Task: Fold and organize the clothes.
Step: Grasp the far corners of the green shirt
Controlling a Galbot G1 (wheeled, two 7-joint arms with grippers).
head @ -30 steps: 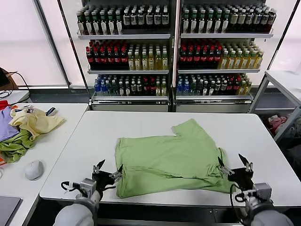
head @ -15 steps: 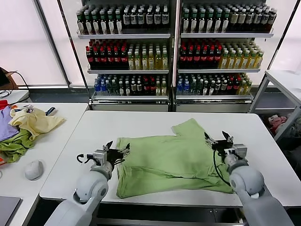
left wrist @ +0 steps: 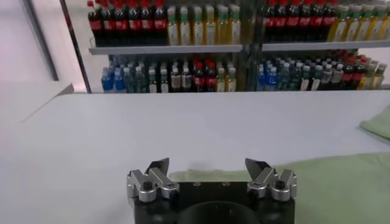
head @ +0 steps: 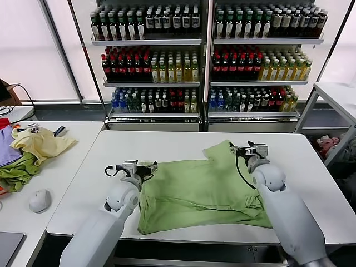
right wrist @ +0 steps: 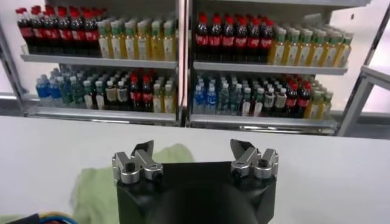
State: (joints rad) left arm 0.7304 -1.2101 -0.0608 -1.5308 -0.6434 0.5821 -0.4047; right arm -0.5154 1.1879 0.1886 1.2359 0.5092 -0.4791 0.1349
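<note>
The head view alone shows the whole light green polo shirt [head: 203,186] between both pincers; the wrist views show the left pincer [left wrist: 210,167] and right pincer [right wrist: 194,149] spread wide, empty.

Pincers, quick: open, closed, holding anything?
Left pincer: open, empty, at the green shirt's far left corner.
Right pincer: open, empty, by the shirt's far sleeve.

white table [head: 167,147], bottle shelves [head: 206,41], bright windows [head: 25,50]
</note>
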